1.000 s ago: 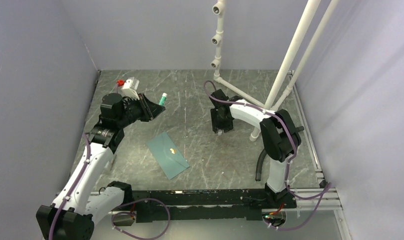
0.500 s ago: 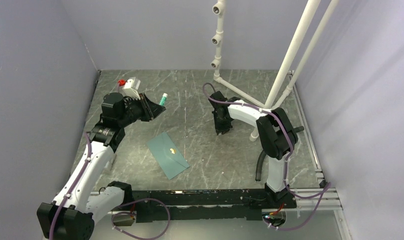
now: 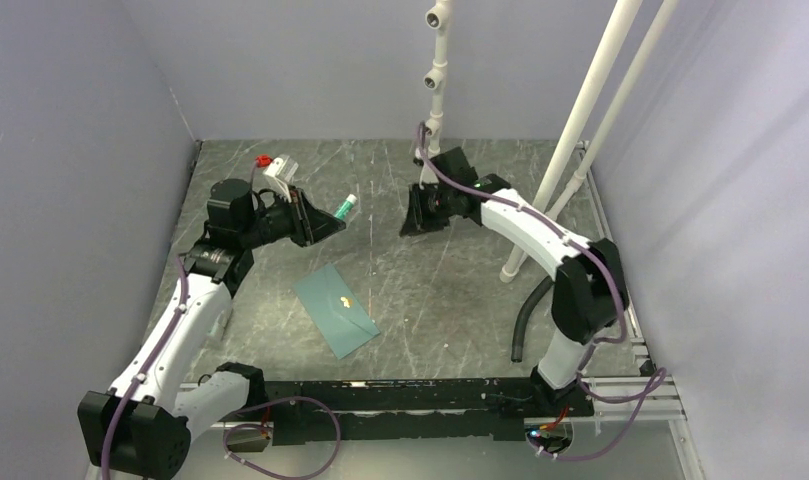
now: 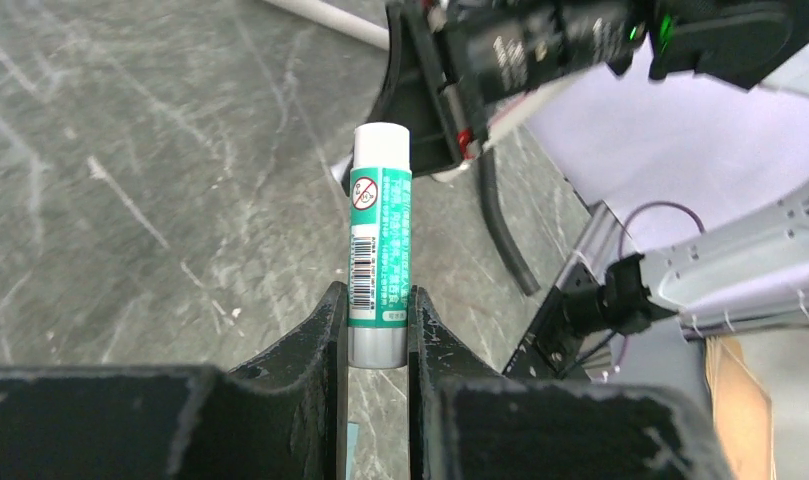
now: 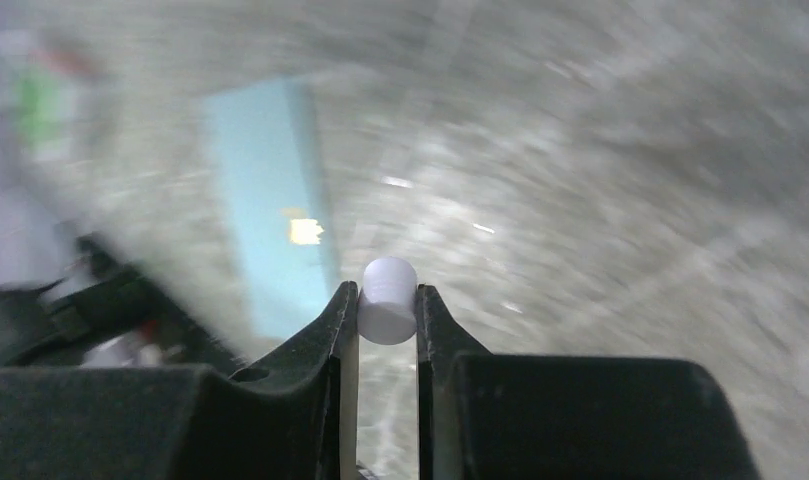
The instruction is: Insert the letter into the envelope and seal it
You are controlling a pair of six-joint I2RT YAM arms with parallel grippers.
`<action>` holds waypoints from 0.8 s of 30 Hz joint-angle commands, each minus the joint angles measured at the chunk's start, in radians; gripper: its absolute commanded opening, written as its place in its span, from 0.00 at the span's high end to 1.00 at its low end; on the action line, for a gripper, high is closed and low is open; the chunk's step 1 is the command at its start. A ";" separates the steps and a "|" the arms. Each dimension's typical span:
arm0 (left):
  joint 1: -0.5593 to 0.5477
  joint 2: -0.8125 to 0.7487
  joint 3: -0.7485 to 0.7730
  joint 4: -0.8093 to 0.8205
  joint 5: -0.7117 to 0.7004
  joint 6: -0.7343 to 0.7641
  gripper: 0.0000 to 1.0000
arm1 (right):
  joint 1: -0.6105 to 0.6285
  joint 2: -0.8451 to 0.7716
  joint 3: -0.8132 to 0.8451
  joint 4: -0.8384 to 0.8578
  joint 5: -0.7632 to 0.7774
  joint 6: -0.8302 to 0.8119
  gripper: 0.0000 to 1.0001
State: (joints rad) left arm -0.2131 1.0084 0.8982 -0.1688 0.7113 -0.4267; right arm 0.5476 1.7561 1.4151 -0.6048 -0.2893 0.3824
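My left end effector (image 4: 378, 325) is clamped on the glue stick (image 4: 380, 240) by its base, tip free. My right end effector (image 5: 387, 305) pinches a white cap (image 5: 387, 285), I reckon to put back on the glue stick.

Place: robotics lab cell
Walls: plain lavender panels (image 3: 80, 150) boxing in a marbled table (image 3: 430, 290)
Rig: white pipe frame (image 3: 590, 90), cabled robot arms (image 3: 525, 225)

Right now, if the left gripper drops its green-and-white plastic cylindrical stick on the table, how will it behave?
The green-and-white stick is round and smooth, so it would probably roll on the flat table. Looks rigid: the left gripper pinches only its base, yet it juts straight. Slim, so likely tips if stood upright.
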 commanded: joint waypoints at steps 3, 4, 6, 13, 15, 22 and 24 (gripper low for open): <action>0.001 0.031 0.077 0.128 0.275 0.031 0.98 | -0.005 -0.188 0.030 0.342 -0.660 0.026 1.00; 0.002 0.037 0.084 0.134 0.306 0.027 0.98 | -0.005 -0.211 0.008 0.413 -0.718 0.063 1.00; 0.002 0.050 0.096 0.151 0.374 0.014 0.97 | -0.005 -0.251 -0.033 0.564 -0.802 0.141 1.00; 0.003 0.058 0.131 0.174 0.484 -0.020 0.97 | -0.005 -0.291 -0.073 0.772 -0.897 0.248 1.00; 0.003 0.052 0.131 0.208 0.490 -0.036 0.98 | -0.005 -0.292 -0.078 0.774 -0.888 0.251 1.00; 0.003 0.039 0.130 0.191 0.466 -0.028 0.98 | -0.006 -0.312 -0.110 0.853 -0.867 0.306 1.00; 0.003 0.029 0.125 0.188 0.442 -0.025 0.97 | -0.010 -0.322 -0.122 0.865 -0.850 0.311 1.00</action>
State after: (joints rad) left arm -0.2127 1.0737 0.9863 -0.0044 1.1614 -0.4603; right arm 0.5449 1.4769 1.3090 0.1524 -1.1370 0.6605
